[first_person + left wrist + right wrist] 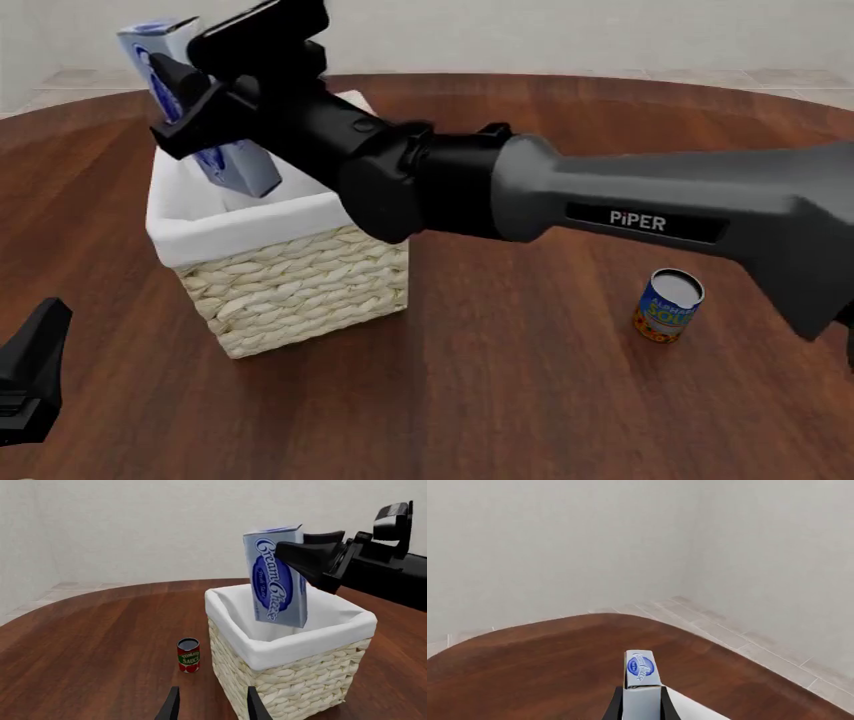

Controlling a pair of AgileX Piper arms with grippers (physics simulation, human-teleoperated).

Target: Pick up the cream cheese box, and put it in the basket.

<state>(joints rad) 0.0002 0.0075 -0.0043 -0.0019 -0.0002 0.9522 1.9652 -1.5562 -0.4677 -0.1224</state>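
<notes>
Pick-up done: right pincer (293,555) clenched on the white and pale-blue cream cheese box (277,575), carton upright, lower end just over the tall cream wicker basket with white cloth liner (293,645) beneath the pincer. Left to do, by my reading: lower and release. Left pincer (210,705) released, idle nearside. Basket floor hidden by the liner walls; box's lower end visible below the right pincer in front view.
</notes>
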